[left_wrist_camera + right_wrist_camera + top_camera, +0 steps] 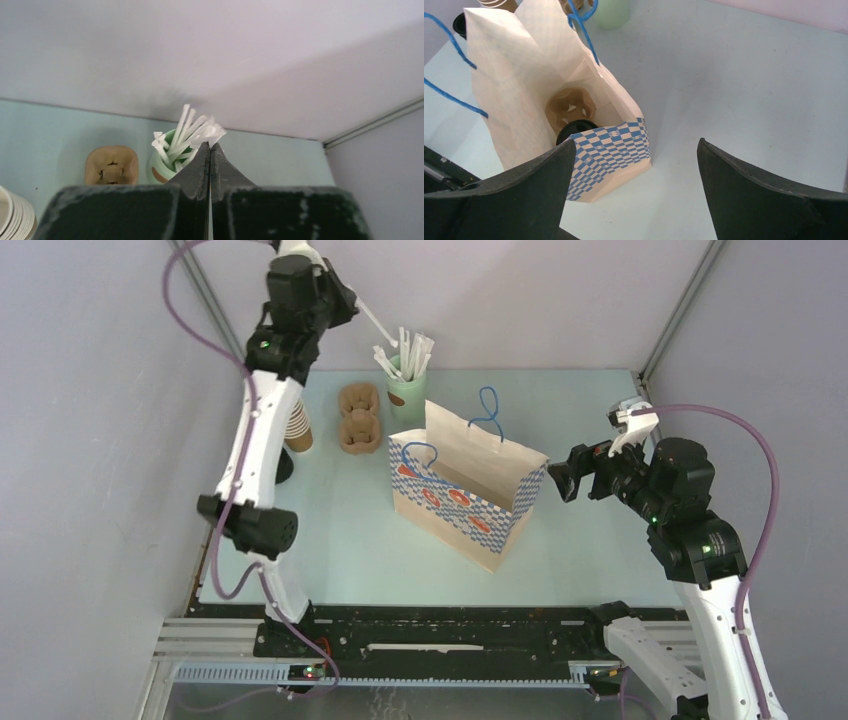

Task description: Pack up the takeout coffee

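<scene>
One takeout coffee shows only as a black lid point(575, 128) deep inside the open paper bag point(470, 495), next to a brown cup carrier point(571, 105); its cup is hidden by the bag wall. My right gripper point(562, 480) hangs open just right of the bag's checkered end point(611, 155), with nothing between its fingers point(636, 142). My left gripper point(348, 300) is raised high at the back, above and left of the green straw cup point(407, 390). It is shut point(210, 146) on a thin white wrapped straw point(378, 325).
A brown pulp carrier lies left of the green cup point(162, 165). A stack of lidless brown cups point(298, 430) stands by the left arm, a black lid point(459, 22) near it. The bag's blue handles point(489, 412) stick up. Walls close in on three sides.
</scene>
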You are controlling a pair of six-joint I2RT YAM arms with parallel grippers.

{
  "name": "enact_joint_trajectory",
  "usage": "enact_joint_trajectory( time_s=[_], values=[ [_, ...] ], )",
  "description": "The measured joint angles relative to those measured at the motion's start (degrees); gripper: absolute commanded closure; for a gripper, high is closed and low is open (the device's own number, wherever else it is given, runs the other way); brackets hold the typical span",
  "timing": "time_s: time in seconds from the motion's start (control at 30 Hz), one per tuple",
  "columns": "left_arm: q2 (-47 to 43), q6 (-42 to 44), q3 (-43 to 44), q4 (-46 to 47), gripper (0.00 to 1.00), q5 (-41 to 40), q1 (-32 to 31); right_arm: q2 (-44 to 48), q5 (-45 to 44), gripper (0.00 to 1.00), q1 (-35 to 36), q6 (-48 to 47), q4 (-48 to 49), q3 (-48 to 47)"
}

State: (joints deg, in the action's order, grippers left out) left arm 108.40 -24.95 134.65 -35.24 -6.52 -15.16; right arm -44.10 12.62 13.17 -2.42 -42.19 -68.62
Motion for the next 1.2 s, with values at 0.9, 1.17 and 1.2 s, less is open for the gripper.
enact_joint_trajectory(
  time_s=[0.9, 1.17, 1.2],
  values=[
    [-34.4, -21.3, -43.7, 3.6, 1.0, 9.3, -22.4, 9.1, -3.1, 0.0, 4.9, 9.0, 4.9, 0.1],
    [-33.1, -25.8, -48.5, 10.1, 0.81, 9.9, -25.4, 15.6, -3.6, 0.0, 4.9, 10.5, 2.3, 0.0],
    [-32.3, -26.5, -48.6, 10.6, 0.7, 9.9, -26.0, 15.8, -3.6, 0.0, 4.9, 10.7, 2.1, 0.0]
  ],
)
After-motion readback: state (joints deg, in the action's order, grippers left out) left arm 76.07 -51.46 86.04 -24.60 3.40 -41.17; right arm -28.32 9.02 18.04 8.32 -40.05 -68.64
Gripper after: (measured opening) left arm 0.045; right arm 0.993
